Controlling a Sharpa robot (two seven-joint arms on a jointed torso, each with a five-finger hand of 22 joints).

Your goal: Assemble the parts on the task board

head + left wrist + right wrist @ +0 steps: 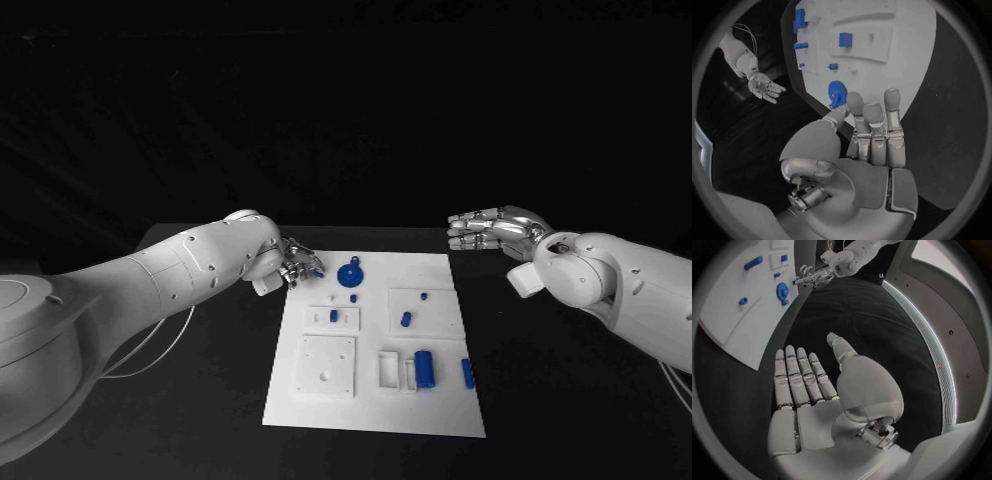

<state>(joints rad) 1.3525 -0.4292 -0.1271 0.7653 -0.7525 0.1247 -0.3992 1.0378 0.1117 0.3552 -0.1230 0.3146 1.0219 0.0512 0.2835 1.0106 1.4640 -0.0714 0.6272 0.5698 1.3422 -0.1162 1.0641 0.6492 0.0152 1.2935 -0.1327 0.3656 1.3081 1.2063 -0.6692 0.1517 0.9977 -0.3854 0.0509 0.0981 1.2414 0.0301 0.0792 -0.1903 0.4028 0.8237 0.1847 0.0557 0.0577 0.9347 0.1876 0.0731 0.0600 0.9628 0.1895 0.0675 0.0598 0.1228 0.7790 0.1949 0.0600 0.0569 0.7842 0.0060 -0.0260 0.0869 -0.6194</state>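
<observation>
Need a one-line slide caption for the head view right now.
Left hand nearly closed beside the board's far left corner near the blue disc, right hand part open off its far right corner.

Task board (pixel 433 400): near half crowded with a raised square block (pixel 327 366), a blue cylinder (pixel 424 368) and a blue peg (pixel 469 373). Far half: blue round part (pixel 351 272) near the far-left corner, left hand (pixel 293 266) just beside it. Black table (pixel 562 390): bare strips on both sides of the board. Right hand (pixel 492 230) hangs off the far-right corner, apart from the board.
</observation>
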